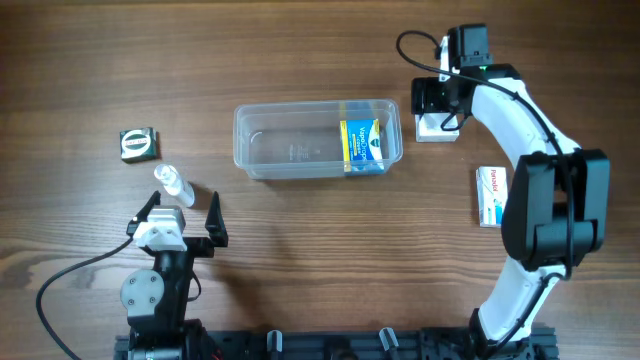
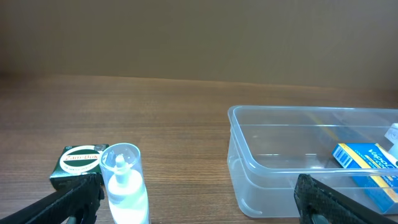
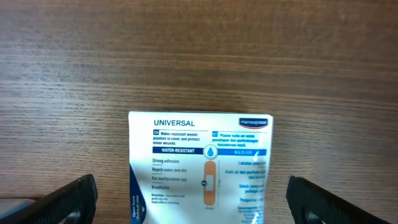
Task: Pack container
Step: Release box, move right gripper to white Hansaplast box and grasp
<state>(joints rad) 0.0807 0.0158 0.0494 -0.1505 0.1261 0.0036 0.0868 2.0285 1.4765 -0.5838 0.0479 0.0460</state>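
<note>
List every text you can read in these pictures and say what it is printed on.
On the white plaster box: "UNIVERSAL"
"WATER-RESISTANT"
"Strong adhesion"
Its smaller print is too blurred to read.
On the blue-and-yellow box in the container: too blurred.
On the green box: too blurred.
On the white box with red print: too small.

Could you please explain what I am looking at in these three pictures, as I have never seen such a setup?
Two robot arms stand at a wooden table. One picture looks down from above; the other two come from cameras on each wrist. The left gripper is open, holding nothing, near a small bottle and a green box. The right gripper is open over a white plaster box. A clear container holds a blue box; another white box lies beside the right arm.
</note>
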